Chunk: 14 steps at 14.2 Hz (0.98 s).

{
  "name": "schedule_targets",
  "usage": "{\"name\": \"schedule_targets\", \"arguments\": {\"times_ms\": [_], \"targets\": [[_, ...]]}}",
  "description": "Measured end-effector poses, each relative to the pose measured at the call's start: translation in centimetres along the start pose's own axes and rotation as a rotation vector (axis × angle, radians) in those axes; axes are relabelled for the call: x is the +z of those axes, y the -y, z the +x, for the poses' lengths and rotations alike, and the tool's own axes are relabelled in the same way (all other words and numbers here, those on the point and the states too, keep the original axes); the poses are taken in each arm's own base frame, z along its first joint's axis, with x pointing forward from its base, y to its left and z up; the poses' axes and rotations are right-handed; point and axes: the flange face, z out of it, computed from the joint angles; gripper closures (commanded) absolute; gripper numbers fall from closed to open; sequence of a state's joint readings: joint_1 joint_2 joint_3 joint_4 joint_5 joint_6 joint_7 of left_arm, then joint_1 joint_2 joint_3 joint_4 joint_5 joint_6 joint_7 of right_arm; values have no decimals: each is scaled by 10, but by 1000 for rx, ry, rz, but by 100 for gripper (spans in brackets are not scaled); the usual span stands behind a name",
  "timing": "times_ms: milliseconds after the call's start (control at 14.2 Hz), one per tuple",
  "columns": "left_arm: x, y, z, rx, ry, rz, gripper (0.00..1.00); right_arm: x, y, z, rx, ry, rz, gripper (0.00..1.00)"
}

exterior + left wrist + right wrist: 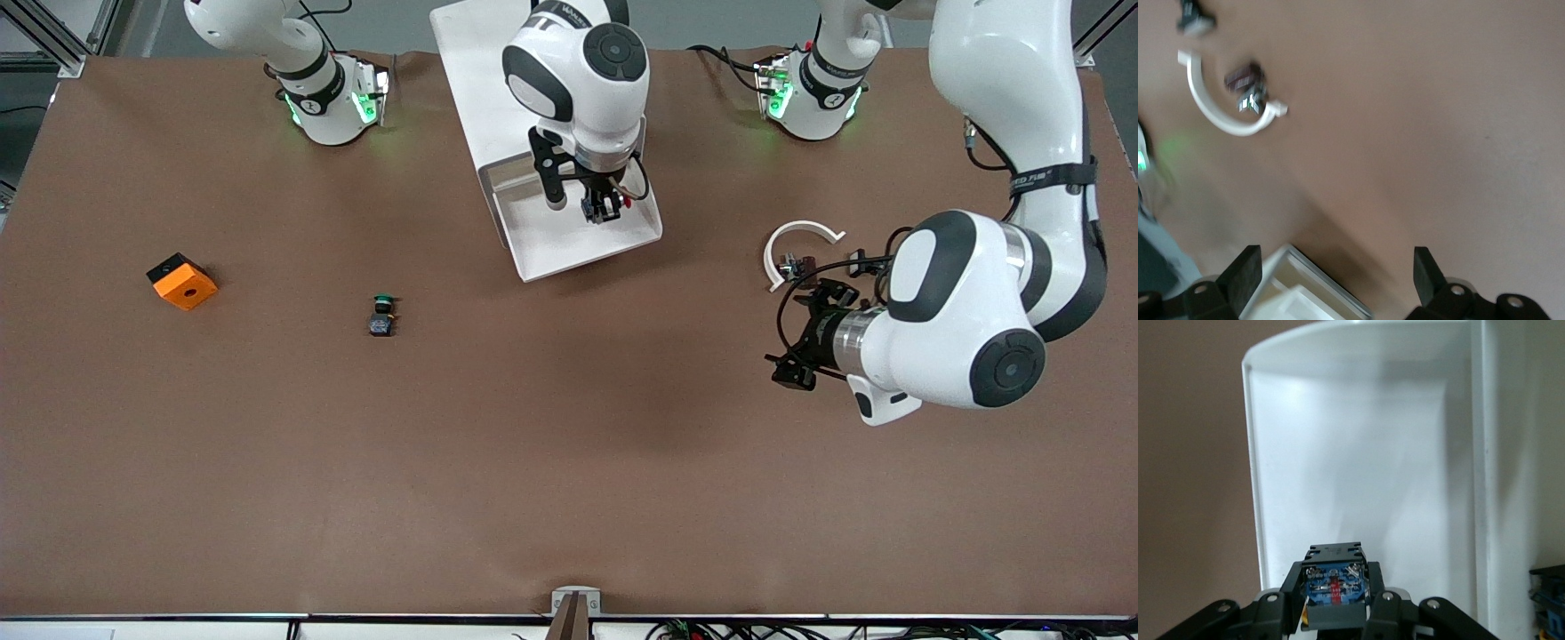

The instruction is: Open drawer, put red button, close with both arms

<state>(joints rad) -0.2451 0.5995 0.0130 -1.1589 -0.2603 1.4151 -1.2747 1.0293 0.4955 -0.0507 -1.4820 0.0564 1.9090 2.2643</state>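
Observation:
The drawer [587, 258] is pulled out of the white cabinet [480, 80] and shows as a wide, shallow white tray. My right gripper [605, 212] hangs over the drawer, well above its floor. It is shut on the red button [1335, 577], whose black-blue body shows between the fingers [1288, 587]. The cap is hidden there, and only a red speck shows in the front view. The tray floor [1358, 453] under the button is bare. My left gripper [793, 363] is open and empty above the table, toward the left arm's end. A corner of the drawer [1305, 287] shows in the left wrist view.
A green-capped button [383, 316] and an orange cube with a hole [181, 281] lie toward the right arm's end of the table. A white open ring [805, 226] with small dark parts [796, 265] lies beside the left gripper; the ring also shows in the left wrist view [1211, 117].

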Motion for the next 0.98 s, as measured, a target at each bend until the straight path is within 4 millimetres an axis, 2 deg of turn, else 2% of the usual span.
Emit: {"name": "schedule_targets", "arguments": {"times_ms": [492, 703, 773, 844, 984], "targets": [[-46, 24, -15, 574, -214, 36, 0, 38, 5, -12, 35, -6, 2, 100], [-60, 29, -15, 752, -258, 28, 0, 40, 6, -14, 38, -4, 5, 100], [-62, 29, -14, 787, -264, 25, 0, 40, 6, -14, 38, -4, 5, 63], [-63, 29, -14, 809, -269, 22, 0, 40, 6, -14, 38, -5, 5, 1], [-62, 25, -17, 837, -280, 13, 0, 41, 6, -14, 38, -6, 4, 0]]}}
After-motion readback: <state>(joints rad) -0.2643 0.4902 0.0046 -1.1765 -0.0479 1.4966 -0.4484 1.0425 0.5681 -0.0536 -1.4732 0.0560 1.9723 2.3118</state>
